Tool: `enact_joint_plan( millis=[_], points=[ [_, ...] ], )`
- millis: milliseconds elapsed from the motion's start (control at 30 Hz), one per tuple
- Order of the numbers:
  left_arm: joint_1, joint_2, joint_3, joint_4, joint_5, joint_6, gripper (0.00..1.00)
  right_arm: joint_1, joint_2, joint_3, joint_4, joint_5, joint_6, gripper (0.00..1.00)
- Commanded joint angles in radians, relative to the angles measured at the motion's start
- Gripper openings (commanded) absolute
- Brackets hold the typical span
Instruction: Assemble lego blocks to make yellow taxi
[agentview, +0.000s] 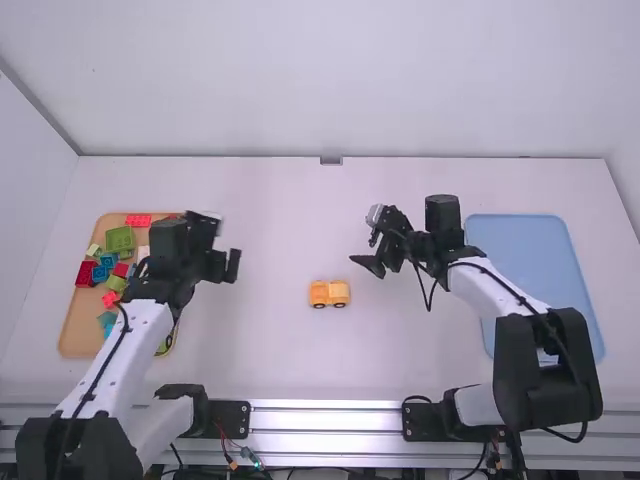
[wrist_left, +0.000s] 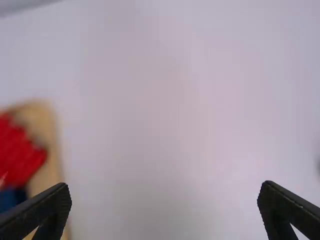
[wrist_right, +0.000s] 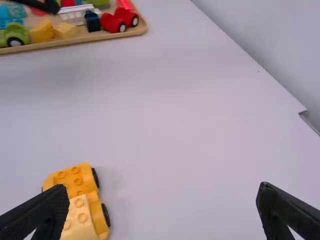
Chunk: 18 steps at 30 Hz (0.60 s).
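A yellow wheeled base (agentview: 319, 294) stands near the table's middle, a lighter yellow block (agentview: 339, 291) on its right part. In the right wrist view the base (wrist_right: 75, 179) shows studs and black wheels, and the block (wrist_right: 80, 218) lies beyond my finger. My left gripper (agentview: 228, 243), open and holding nothing, is beside the wooden tray, left of the base; from its wrist the left gripper (wrist_left: 165, 200) is over bare table. To the right of and beyond the base is my right gripper (agentview: 368, 240); seen from its wrist, the right gripper (wrist_right: 162, 200) is open, nothing between its fingers.
The wooden tray (agentview: 78, 333) at the left holds several coloured blocks. Among them are yellow blocks (wrist_right: 42, 31) and a red wheeled piece (wrist_right: 114, 23). A blue tray (agentview: 515, 235) stands at the right, partly beneath my right arm. The wall rises behind the table's far edge.
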<state>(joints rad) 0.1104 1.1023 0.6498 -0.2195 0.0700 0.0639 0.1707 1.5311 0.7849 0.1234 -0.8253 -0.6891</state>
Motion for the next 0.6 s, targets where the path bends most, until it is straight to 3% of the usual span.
enact_joint_plan(
  millis=[0, 267, 500, 567],
  points=[
    [0.075, 0.004, -0.004, -0.020, -0.202, -0.361, 0.99, -0.002, -0.002, 0.007, 0.005, 0.018, 0.064, 0.99],
    [0.239, 0.146, 0.088, -0.105, -0.115, -0.363, 0.99, -0.002, -0.002, 0.007, -0.004, 0.018, 0.065, 0.99],
    [0.301, 0.478, 0.365, -0.315, -0.112, -0.333, 0.99, 0.006, -0.002, 0.007, -0.007, 0.018, 0.065, 0.99],
    [0.301, 0.547, 0.419, -0.359, -0.112, -0.334, 0.93, 0.006, -0.002, 0.007, -0.007, 0.019, 0.065, 0.99]
  ],
)
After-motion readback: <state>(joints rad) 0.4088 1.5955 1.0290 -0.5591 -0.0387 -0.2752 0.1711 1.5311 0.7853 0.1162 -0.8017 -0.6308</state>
